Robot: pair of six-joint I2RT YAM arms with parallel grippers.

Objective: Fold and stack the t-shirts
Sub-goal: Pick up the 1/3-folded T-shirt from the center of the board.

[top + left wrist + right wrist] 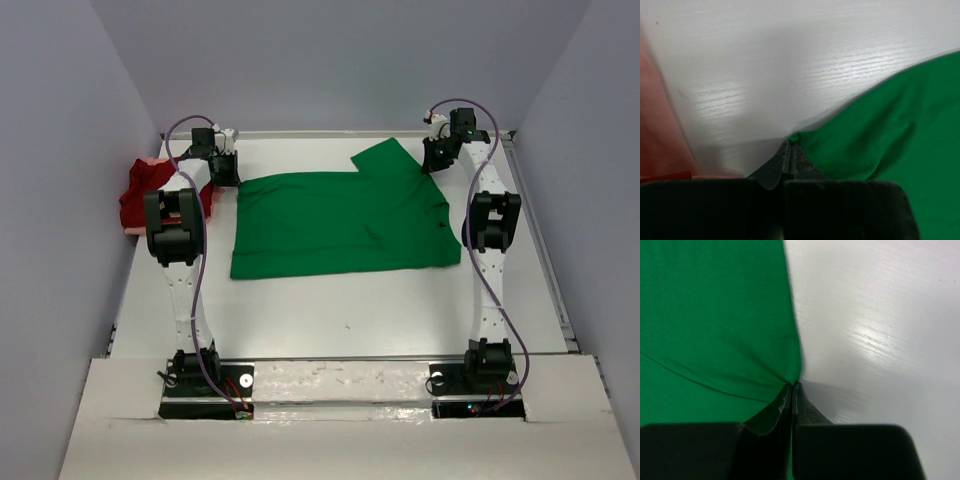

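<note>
The bright green t-shirt (340,220) lies spread on the white table, one sleeve sticking out at its far right. My left gripper (226,168) is shut on the shirt's far left corner (796,136); the cloth fans out to the right in the left wrist view (880,140). My right gripper (437,152) is shut on the shirt's far right edge (792,380); the cloth fills the left of the right wrist view (715,325). The dark red t-shirt (143,193) lies crumpled at the table's left edge. A pale pink cloth (152,166) peeks from behind the red one.
Blue-grey walls close in the table (340,310) on the left, back and right. A metal rail (540,240) runs along the table's right side. A red-pink blur (660,125) fills the left edge of the left wrist view.
</note>
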